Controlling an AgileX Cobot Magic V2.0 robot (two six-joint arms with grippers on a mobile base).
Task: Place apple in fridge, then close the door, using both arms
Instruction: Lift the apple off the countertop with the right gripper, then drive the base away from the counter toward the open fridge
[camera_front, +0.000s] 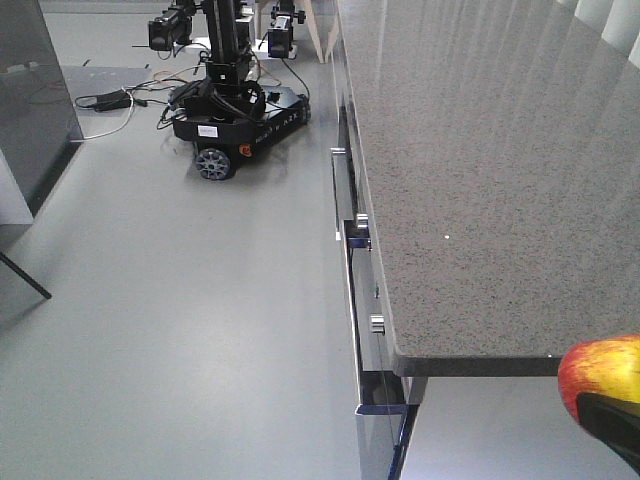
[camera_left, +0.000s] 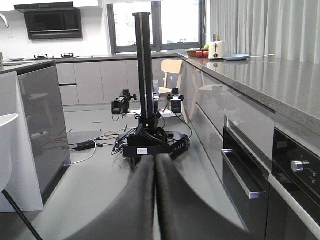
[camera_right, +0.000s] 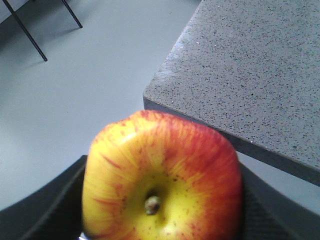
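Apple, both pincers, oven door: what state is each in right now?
Apple: gripped from both sides, stem end facing the wrist camera.
Right pincer: shut on the apple.
Left pincer: shut, holding nothing.
Oven door: closed.

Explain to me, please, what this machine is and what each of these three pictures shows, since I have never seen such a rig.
It is a two-armed robot on wheels, in a kitchen. The front camera looks down at the floor and a speckled grey countertop; another black wheeled robot base stands further off. The other two cameras sit on the wrists. The left one looks along the left gripper, shut and empty. The right one shows the apple, held by the right gripper beside the countertop's corner.
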